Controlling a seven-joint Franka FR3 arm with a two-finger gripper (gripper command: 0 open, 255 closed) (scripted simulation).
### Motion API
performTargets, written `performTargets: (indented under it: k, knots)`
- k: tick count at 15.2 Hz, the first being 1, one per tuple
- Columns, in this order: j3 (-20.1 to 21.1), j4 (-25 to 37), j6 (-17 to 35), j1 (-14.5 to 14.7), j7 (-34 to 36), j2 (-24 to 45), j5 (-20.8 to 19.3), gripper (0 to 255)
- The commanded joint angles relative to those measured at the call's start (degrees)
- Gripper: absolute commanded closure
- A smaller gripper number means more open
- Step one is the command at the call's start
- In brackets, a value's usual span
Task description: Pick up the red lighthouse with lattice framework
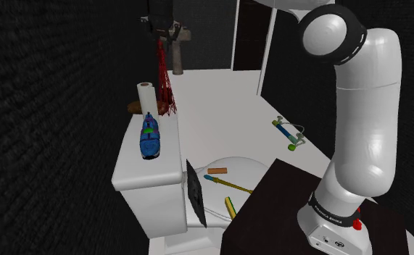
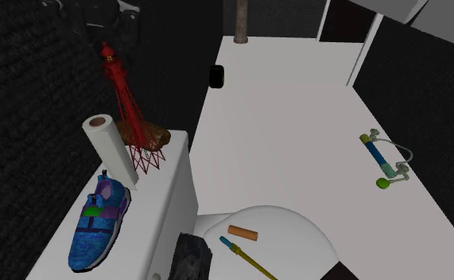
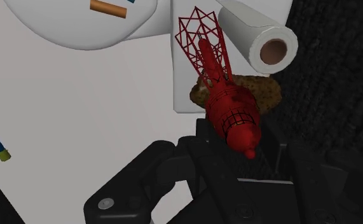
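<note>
Not yet gripping the red lighthouse [image 3: 227, 105] by its lantern end, the gripper [image 3: 242, 143] has its two black fingers open around the rounded head, one on either side. The shoulder view shows the gripper [image 1: 163, 30] high above the far end of the toilet tank [image 1: 129, 172], with the lighthouse [image 1: 165, 80] standing below it, lattice foot downward. In the second exterior view the lighthouse [image 2: 127, 107] leans, head toward that view's upper left. Its open lattice foot is over the far end of the tank [image 2: 177, 199], just in front of a brown lump [image 2: 160, 137].

On the tank:
- a paper roll [image 2: 112, 147], upright, just beside the lattice foot;
- a blue shoe [image 2: 98, 223], nearer the camera.

On the toilet lid [image 2: 296, 231]:
- a short orange stick [image 2: 244, 234];
- a yellow and blue rod [image 2: 245, 258] near it.

On the white floor [image 2: 289, 119]:
- a blue and green tool [image 2: 380, 157], well apart from the toilet;
- a small black cup [image 2: 216, 76].

The white arm [image 1: 365, 109] rises from the dark stand [image 1: 270, 210].
</note>
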Motion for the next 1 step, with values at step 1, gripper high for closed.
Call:
performTargets:
  k: [1]
  knots:
    - [-0.03, 1.59, -0.89, 0.18, -0.1, 0.71, -0.15, 255]
